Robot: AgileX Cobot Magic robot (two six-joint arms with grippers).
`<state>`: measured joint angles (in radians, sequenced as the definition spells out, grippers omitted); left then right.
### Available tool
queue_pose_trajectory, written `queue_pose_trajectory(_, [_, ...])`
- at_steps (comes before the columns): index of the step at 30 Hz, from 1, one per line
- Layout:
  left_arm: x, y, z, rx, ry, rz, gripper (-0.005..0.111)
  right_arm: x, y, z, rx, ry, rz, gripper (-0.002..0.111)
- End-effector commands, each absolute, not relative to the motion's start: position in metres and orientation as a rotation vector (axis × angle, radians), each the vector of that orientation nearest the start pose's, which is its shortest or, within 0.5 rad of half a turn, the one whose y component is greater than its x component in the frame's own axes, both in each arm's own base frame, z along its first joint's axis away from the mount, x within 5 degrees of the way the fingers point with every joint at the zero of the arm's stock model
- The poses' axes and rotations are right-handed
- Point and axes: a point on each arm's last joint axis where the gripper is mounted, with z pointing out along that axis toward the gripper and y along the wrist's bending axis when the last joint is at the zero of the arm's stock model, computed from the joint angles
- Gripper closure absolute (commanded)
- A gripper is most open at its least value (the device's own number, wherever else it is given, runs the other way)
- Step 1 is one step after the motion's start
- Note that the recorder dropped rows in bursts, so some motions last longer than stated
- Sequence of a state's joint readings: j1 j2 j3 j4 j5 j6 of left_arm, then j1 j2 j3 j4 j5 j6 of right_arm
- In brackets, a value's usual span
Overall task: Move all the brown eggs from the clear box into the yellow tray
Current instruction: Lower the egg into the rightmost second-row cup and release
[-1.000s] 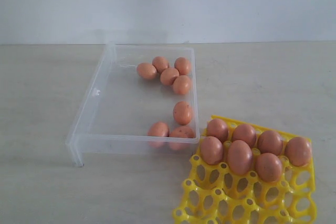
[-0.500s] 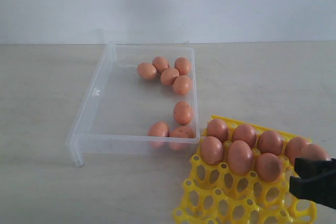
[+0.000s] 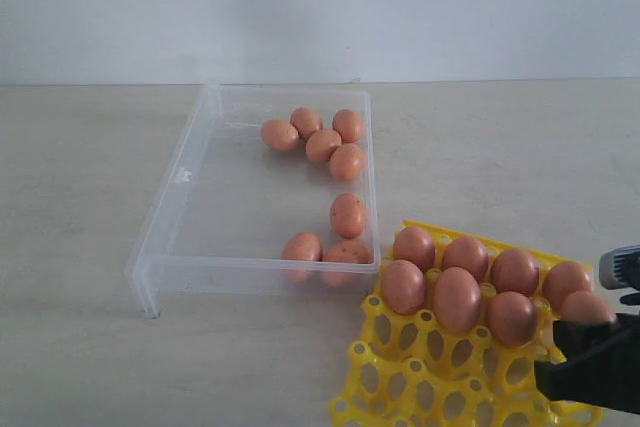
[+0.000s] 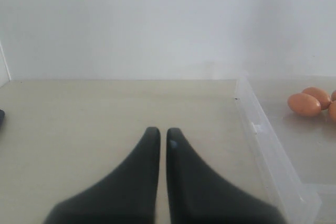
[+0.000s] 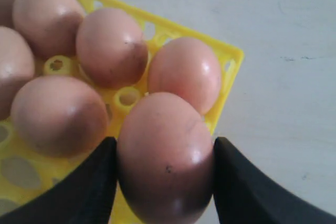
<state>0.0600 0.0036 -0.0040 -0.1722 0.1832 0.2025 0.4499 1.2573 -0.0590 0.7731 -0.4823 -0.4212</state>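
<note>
The clear box (image 3: 170, 217) lies left of centre and holds several brown eggs: a cluster at its far right (image 3: 322, 143) and three near its front right corner (image 3: 347, 215). In front of it on the right, the yellow tray (image 3: 400, 377) carries several eggs (image 3: 457, 297) in its far cups. My right gripper (image 3: 590, 329) hangs over the tray's right edge, shut on a brown egg (image 5: 165, 156) beside the seated eggs (image 5: 110, 45). My left gripper (image 4: 163, 132) is shut and empty over bare table, next to the box wall (image 4: 268, 150). It is out of the exterior view.
The pale table (image 3: 80, 147) runs back to a white wall (image 3: 320, 7). The tray's near cups (image 3: 440, 397) hold nothing. Bare table lies to the right of the tray rim (image 5: 231, 56).
My right gripper has come in from the upper right with an egg and has dropped lower over the tray's right edge. The eggs in the box and tray have not moved.
</note>
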Motion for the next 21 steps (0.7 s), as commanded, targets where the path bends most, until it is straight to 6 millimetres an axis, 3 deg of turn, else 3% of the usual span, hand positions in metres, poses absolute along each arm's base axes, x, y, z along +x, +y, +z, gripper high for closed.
queue_pose_trajectory(1, [0.0561,0.0006,0.1972,0.002,1.66,0.046,0.103,0.1436,0.0426,0.1286,-0.129,2.257,0.043,0.109])
queue_pose_trajectory(13, [0.0561,0.0006,0.1972,0.002,1.66,0.046,0.103,0.147,0.0439,0.1335,-0.135,2.191,0.056,0.106])
queue_pose_trajectory(21, [0.0561,0.0006,0.1972,0.002,1.66,0.046,0.103,0.1451,0.0445,0.1311,-0.143,2.224,0.065,0.07])
